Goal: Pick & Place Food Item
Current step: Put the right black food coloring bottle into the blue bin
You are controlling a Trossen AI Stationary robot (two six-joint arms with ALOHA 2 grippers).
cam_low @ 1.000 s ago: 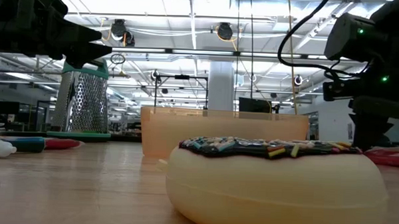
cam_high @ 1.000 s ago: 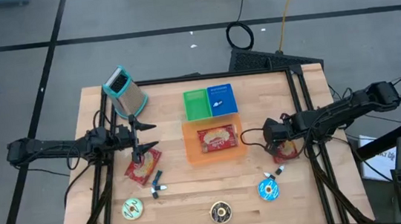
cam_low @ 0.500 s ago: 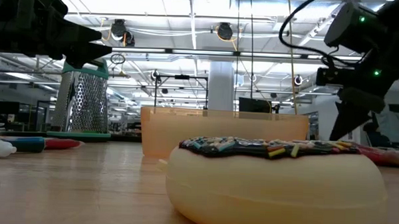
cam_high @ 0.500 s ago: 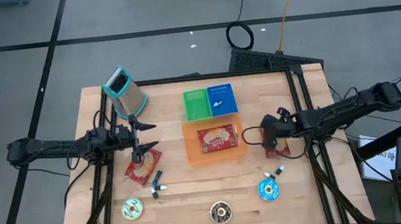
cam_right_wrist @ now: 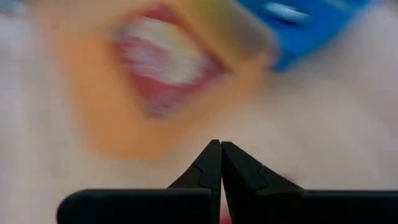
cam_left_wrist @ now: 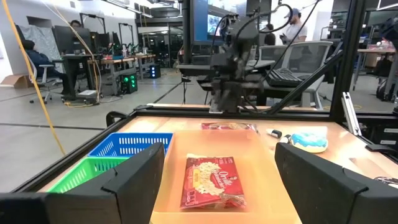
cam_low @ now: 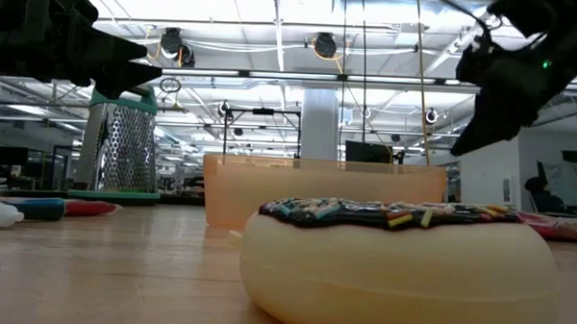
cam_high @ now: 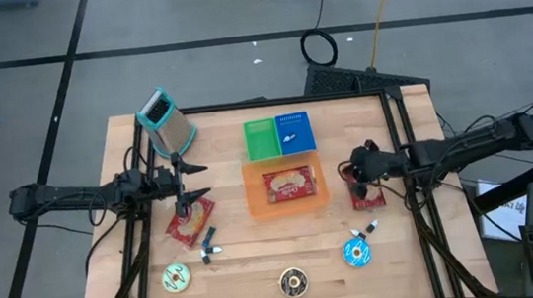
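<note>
A red food packet [cam_high: 367,196] lies flat on the table, right of the orange bin [cam_high: 256,202]. A second red packet [cam_high: 288,183] lies inside that bin. A third [cam_high: 192,220] lies on the table at the left. My right gripper [cam_high: 351,172] hovers above the table between the bin and the right-hand packet. It is shut with nothing between its fingers [cam_right_wrist: 211,163] and slants down toward the bin. My left gripper [cam_high: 200,180] stays open and level at the left, facing the bin [cam_left_wrist: 163,200], above the third packet.
Green [cam_high: 260,139] and blue [cam_high: 296,132] baskets stand behind the bin, and a grater [cam_high: 166,122] stands at the far left. Three doughnuts [cam_high: 175,277] [cam_high: 294,283] [cam_high: 357,252] and several markers [cam_high: 207,244] [cam_high: 364,230] lie near the front edge.
My right gripper has risen off the right-hand packet and tipped from pointing steeply down to a shallower slant. It has shifted a little toward the orange bin with its fingers staying shut. The packet stays on the table.
</note>
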